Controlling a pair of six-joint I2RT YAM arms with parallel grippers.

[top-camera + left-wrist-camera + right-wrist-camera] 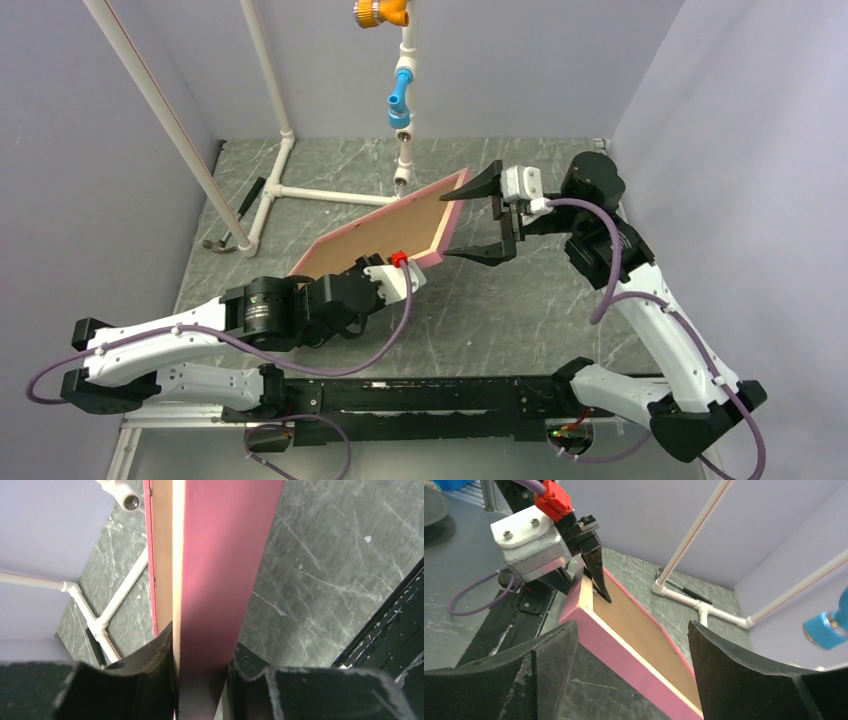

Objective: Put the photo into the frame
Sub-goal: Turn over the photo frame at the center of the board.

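- left gripper (pixel 392 264): nearest. Jaws pinching the near rail of the frame (pixel 385 228), one finger on the pink outer face, the other inside on the brown panel.
- frame: held tilted above mid-table (pixel 520 300). Long axis near-left to far-right, brown panel up, pink rim around it.
- right gripper (pixel 457 222): jaws spread, astride the frame's far-right end. Contact not discernible. Closing across that end judged the coming need.
- photo: seen in no view.
- pipe stand (pixel 300 190): far-left corner, well apart.
- left wrist view: rail edge-on in the pinch.
- right wrist view: rail running between the spread fingers.
- top view: shows the tilt.
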